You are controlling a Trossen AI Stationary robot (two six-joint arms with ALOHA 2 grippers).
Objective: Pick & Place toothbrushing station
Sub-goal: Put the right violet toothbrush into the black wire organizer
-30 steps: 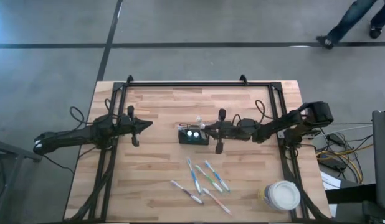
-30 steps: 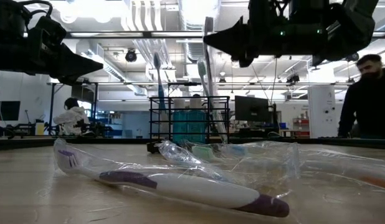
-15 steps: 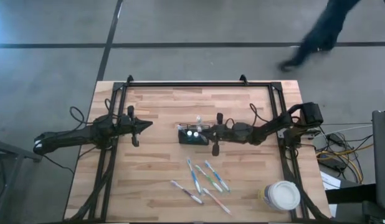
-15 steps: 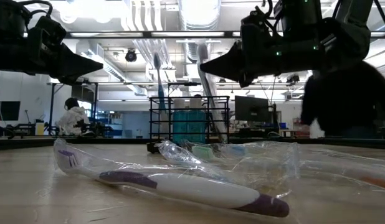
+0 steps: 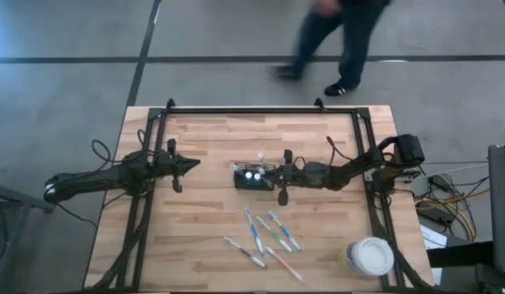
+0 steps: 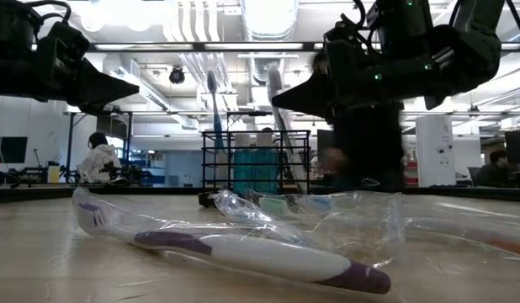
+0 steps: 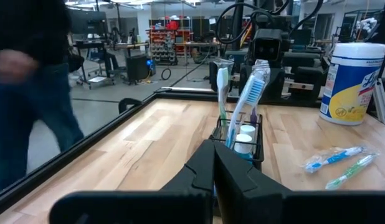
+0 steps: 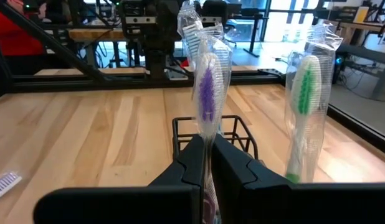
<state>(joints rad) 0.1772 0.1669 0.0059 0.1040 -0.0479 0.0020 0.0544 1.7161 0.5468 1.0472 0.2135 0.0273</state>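
The left tool (image 5: 193, 162) is hovering over the left half of the wooden counter (image 5: 203, 220), its fingers pressed together on nothing and pointing right toward the middle; in the left wrist view the same shut fingers (image 7: 208, 171) are aiming at the toothbrushing station (image 7: 240, 138). That station (image 5: 253, 176), a small black wire caddy, is standing upright near the centre of the counter, between the two tools, with two white-capped items (image 5: 252, 174) sitting in it and wrapped toothbrushes (image 7: 248, 93) rising from its compartments. The right tool (image 5: 271, 171) is reaching in from the right and sitting just at the station's right end, its fingers pinching a wrapped purple-bristled toothbrush (image 8: 208, 93) that is standing upright over the caddy's rim (image 8: 211, 121); a green-bristled toothbrush in its wrapper (image 8: 304, 99) is standing beside it. Nearer, right of centre, several more wrapped toothbrushes (image 5: 267, 237) are lying loose on the counter, well apart from the station, and the low view is showing one purple-handled one (image 6: 235, 248) close up. At the near right corner a round white-lidded tub (image 5: 368, 256) is standing. Beyond the far edge of the counter a person (image 5: 338, 41) is walking across the floor, blurred.
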